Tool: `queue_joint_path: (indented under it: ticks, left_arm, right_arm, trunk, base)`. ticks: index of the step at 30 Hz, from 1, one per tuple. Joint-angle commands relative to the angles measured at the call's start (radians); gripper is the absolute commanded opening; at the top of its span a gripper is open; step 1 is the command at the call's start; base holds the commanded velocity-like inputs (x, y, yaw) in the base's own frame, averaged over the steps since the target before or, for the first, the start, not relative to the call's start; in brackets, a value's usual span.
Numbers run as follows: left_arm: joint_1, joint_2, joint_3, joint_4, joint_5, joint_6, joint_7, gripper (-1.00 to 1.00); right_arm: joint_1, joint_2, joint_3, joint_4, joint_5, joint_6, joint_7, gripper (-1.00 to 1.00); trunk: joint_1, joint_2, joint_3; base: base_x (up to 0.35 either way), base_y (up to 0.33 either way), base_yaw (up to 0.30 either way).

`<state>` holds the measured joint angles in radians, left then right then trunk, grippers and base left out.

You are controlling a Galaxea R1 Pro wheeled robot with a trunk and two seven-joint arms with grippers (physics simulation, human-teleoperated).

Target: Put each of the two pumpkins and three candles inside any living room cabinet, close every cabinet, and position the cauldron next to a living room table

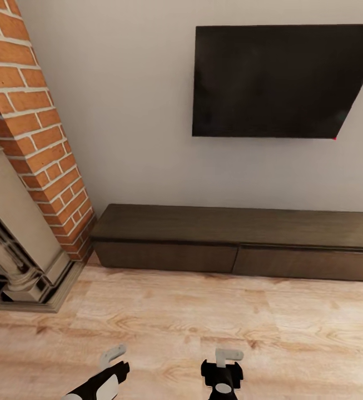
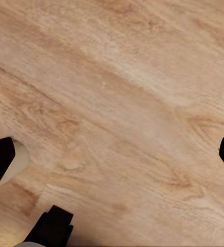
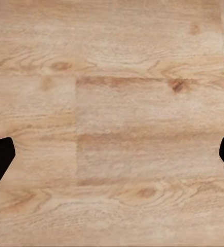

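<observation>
Both drawer fronts of the cabinet at twelve o'clock look closed. The left end effector and right end effector are spread and empty. Best approach squarely, stopping near one front with room to pull it open.

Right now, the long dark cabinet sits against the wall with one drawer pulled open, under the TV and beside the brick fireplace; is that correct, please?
Not quite: in the head view both drawer fronts of the cabinet sit flush, so it is closed. The rest holds: it stands against the wall, under the TV and beside the fireplace.

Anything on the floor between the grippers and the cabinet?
Nothing visible. Bare wood floor lies between the left gripper, the right gripper and the cabinet. Its drawer fronts look shut.
</observation>
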<state>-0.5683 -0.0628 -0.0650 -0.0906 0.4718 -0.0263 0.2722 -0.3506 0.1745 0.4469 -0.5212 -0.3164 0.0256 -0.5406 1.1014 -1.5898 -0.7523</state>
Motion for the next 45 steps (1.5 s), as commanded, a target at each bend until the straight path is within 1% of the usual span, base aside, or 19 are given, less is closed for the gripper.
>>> queue_joint_path:
  ticks: [1, 6, 12, 20, 26, 33, 36, 37, 39, 40, 41, 42, 44, 45]
  left_arm:
    - [0.0, 0.0, -0.007, 0.0, 0.009, -0.003, 0.004, 1.0]
    - [-0.001, 0.0, -0.007, 0.0, 0.009, -0.002, 0.004, 1.0]
    - [0.0, 0.0, -0.007, 0.0, 0.009, -0.002, 0.004, 1.0]
    - [0.0, -0.002, 0.002, -0.003, 0.01, -0.002, 0.009, 1.0]
    - [-0.001, -0.005, 0.028, -0.006, 0.031, 0.0, 0.007, 1.0]
    - [0.0, -0.004, 0.028, -0.007, 0.031, 0.003, 0.006, 1.0]
    - [0.0, -0.002, 0.031, -0.01, 0.031, 0.021, 0.003, 1.0]
    - [0.0, -0.001, 0.032, -0.012, 0.031, 0.044, 0.002, 1.0]
    - [0.0, 0.003, 0.038, -0.027, 0.031, 0.126, 0.0, 1.0]
    - [0.0, 0.005, 0.044, -0.058, 0.031, 0.182, -0.002, 1.0]
    - [0.0, 0.007, 0.052, -0.11, 0.031, 0.254, -0.007, 1.0]
    - [-0.001, 0.01, 0.061, -0.181, 0.031, 0.348, -0.014, 1.0]
    - [0.002, 0.029, 0.088, -0.361, 0.032, 0.595, -0.028, 1.0]
    - [0.009, 0.043, 0.11, -0.466, 0.032, 0.719, -0.039, 1.0]
  right_arm:
    - [-0.001, 0.0, 0.011, 0.0, -0.004, 0.002, -0.007, 1.0]
    - [-0.001, 0.0, 0.019, 0.0, -0.004, 0.002, -0.007, 1.0]
    - [-0.001, 0.0, 0.019, 0.0, -0.005, 0.002, -0.004, 1.0]
    - [-0.001, -0.001, 0.019, 0.0, -0.004, 0.003, -0.001, 1.0]
    - [-0.001, -0.002, 0.021, 0.001, -0.004, 0.005, -0.001, 1.0]
    - [-0.001, -0.003, 0.021, 0.001, -0.004, 0.004, -0.001, 1.0]
    - [-0.001, -0.01, 0.021, 0.021, -0.003, 0.002, -0.001, 1.0]
    - [-0.001, -0.017, 0.021, 0.029, -0.003, 0.001, -0.001, 1.0]
    - [-0.001, -0.033, 0.021, 0.038, -0.003, -0.013, -0.001, 1.0]
    - [-0.001, -0.039, 0.021, 0.041, -0.004, -0.024, 0.0, 1.0]
    - [-0.001, -0.043, 0.021, 0.043, -0.005, -0.035, 0.0, 1.0]
    - [-0.001, -0.045, 0.021, 0.044, -0.006, -0.043, 0.0, 1.0]
    - [0.0, -0.051, 0.021, 0.045, -0.01, -0.052, 0.0, 1.0]
    - [0.0, -0.054, 0.02, 0.045, -0.011, -0.055, 0.0, 1.0]
  trunk:
    - [0.0, 0.0, -0.001]
    - [0.0, 0.0, -0.001]
    - [0.0, 0.0, -0.001]
    - [0.0, 0.0, -0.001]
    - [0.023, -0.042, -0.02]
    - [0.05, -0.091, -0.045]
    - [0.062, -0.112, -0.055]
    - [0.066, -0.119, -0.058]
    - [0.073, -0.133, -0.064]
    - [0.077, -0.14, -0.067]
    - [0.081, -0.147, -0.07]
    - [0.085, -0.154, -0.074]
    - [0.092, -0.168, -0.08]
    - [0.096, -0.175, -0.083]
  base:
    - [0.231, -0.104, 0.034]
    - [0.2, -0.152, 0.012]
    - [0.176, -0.023, -0.008]
    - [0.032, -0.001, -0.066]
    - [0.001, 0.0, -0.002]
    - [0.0, 0.0, 0.0]
    - [0.0, 0.0, 0.0]
    - [0.0, 0.0, 0.0]
    - [0.0, 0.0, 0.0]
    - [0.0, 0.0, 0.0]
    - [0.0, 0.0, 0.0]
    - [0.0, 0.0, 0.0]
    - [0.0, 0.0, 0.0]
    - [0.0, 0.0, 0.0]
